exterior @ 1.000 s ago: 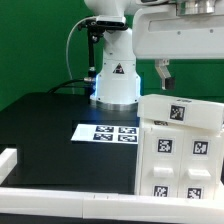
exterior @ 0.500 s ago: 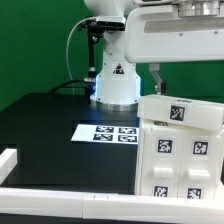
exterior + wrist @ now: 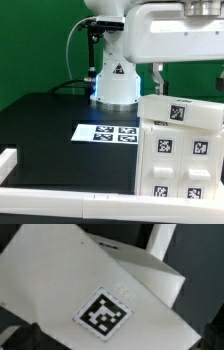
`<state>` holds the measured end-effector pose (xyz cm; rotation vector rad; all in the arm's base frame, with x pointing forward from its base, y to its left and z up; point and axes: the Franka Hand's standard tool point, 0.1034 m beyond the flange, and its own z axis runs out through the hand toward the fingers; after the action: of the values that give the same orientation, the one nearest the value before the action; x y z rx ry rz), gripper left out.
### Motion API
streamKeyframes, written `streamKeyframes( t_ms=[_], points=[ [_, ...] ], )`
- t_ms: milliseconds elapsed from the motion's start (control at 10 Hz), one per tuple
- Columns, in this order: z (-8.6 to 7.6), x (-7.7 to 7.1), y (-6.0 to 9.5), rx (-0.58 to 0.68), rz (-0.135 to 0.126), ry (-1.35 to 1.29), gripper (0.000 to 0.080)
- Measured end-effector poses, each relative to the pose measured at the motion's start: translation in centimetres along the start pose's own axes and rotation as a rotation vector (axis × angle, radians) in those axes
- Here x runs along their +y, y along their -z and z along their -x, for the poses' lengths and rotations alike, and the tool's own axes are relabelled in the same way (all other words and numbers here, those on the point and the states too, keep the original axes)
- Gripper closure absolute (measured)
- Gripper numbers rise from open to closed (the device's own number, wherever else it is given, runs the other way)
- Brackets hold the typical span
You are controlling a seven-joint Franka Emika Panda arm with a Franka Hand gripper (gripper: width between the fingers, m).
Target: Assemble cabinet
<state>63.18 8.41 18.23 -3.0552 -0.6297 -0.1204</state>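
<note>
The cabinet (image 3: pixel 180 145) is a large white box with several square marker tags on its front and top, standing at the exterior view's right. My gripper (image 3: pixel 188 82) hangs just above its top with the jaws wide apart: one dark finger (image 3: pixel 157 75) shows near the cabinet's left top edge, and the other sits at the frame's right edge. In the wrist view the cabinet's white top (image 3: pixel 90 274) with one tag (image 3: pixel 104 313) fills the picture. Dark fingertips (image 3: pixel 18 339) show at the lower corners. The gripper (image 3: pixel 115 345) holds nothing.
The marker board (image 3: pixel 105 132) lies flat on the black table in front of the robot's base (image 3: pixel 115 80). Long white border rails run along the near edge (image 3: pixel 60 205) and at the exterior view's left (image 3: pixel 6 160).
The arm's hand has shifted toward the exterior view's left and turned above the cabinet. The cabinet has not moved.
</note>
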Motion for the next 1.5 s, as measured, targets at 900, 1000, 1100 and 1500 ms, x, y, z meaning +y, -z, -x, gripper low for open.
streamKeyframes(
  t_ms=[900, 1000, 1100, 1500],
  points=[
    [0.0, 0.5, -2.2, -0.029, 0.095, 0.381, 0.0002],
    [0.0, 0.6, -2.2, -0.028, 0.095, 0.357, 0.0119],
    [0.0, 0.6, -2.2, -0.026, 0.096, 0.311, 0.0119],
    [0.0, 0.7, -2.2, -0.008, 0.098, -0.053, 0.0246]
  ],
)
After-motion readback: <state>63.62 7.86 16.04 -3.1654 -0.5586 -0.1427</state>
